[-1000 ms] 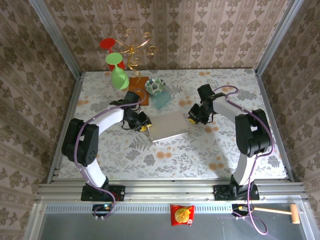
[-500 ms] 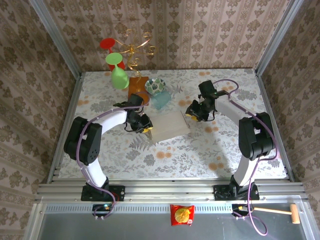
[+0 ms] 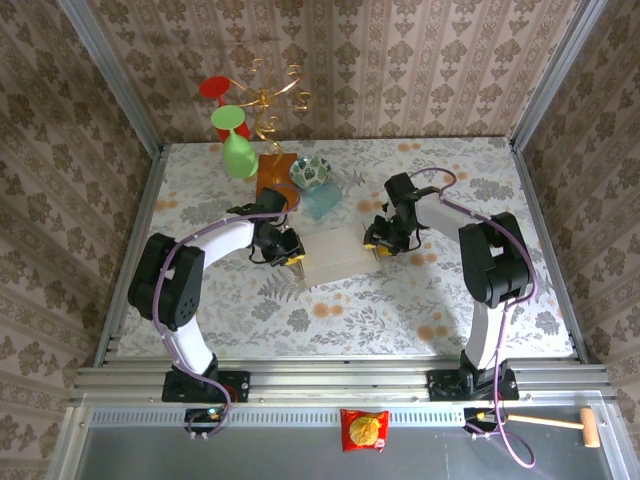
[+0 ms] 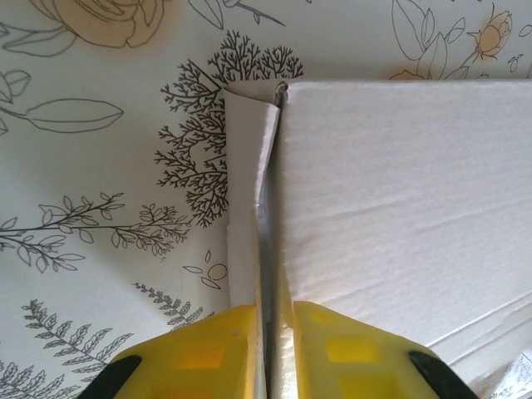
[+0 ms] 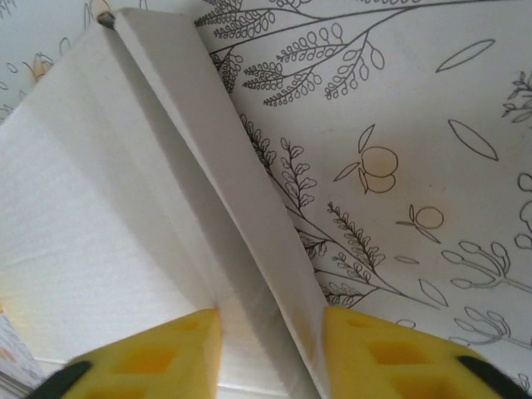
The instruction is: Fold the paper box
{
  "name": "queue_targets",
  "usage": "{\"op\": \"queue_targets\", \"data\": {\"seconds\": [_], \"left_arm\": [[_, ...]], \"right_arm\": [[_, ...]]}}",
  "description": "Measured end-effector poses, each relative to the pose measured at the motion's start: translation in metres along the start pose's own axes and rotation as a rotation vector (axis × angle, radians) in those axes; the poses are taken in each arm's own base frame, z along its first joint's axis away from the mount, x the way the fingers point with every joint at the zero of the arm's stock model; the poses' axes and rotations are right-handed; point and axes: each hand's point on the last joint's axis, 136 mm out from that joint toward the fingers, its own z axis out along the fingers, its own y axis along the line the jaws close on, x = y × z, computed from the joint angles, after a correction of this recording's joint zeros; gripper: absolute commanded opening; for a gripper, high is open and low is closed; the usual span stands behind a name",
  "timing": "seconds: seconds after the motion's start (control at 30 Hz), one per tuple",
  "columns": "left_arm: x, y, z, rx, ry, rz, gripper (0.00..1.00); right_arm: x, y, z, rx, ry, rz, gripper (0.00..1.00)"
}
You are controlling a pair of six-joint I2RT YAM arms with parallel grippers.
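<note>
Paper box (image 3: 335, 252) lies flat at centre of top view. Left gripper (image 4: 267, 331) is pinched nearly closed on the box's left edge flap. Right gripper (image 5: 271, 328) is part open, straddling the right flap's fold.

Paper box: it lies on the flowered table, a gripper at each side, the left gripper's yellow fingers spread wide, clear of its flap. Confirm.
Wrong. The left wrist view shows the left gripper with fingers nearly together, pinching the upturned side flap of the paper box, not spread wide. The rest holds: it lies on the flowered table with a gripper at each side.
</note>
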Motion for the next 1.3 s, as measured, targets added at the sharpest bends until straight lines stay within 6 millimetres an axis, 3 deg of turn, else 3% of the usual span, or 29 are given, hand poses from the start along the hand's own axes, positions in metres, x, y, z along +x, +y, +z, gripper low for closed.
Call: {"op": "queue_targets", "data": {"seconds": [0.2, 0.57, 0.87, 1.1, 1.3], "left_arm": [[-0.001, 0.001, 0.003, 0.011, -0.008, 0.014, 0.16], [-0.002, 0.0, 0.006, 0.024, -0.018, 0.026, 0.11], [-0.003, 0.0, 0.006, 0.021, -0.025, 0.05, 0.11], [-0.003, 0.0, 0.006, 0.02, -0.026, 0.062, 0.1], [-0.003, 0.002, 0.007, 0.024, -0.033, 0.073, 0.08]], "right_arm": [[0.001, 0.001, 0.003, -0.01, 0.012, -0.007, 0.19], [0.002, 0.001, 0.003, -0.017, 0.018, -0.006, 0.19], [-0.002, -0.004, -0.002, -0.035, 0.023, 0.001, 0.31], [-0.012, -0.011, -0.01, -0.069, 0.015, 0.009, 0.5], [-0.018, -0.011, -0.016, -0.138, 0.027, -0.008, 0.59]]}}
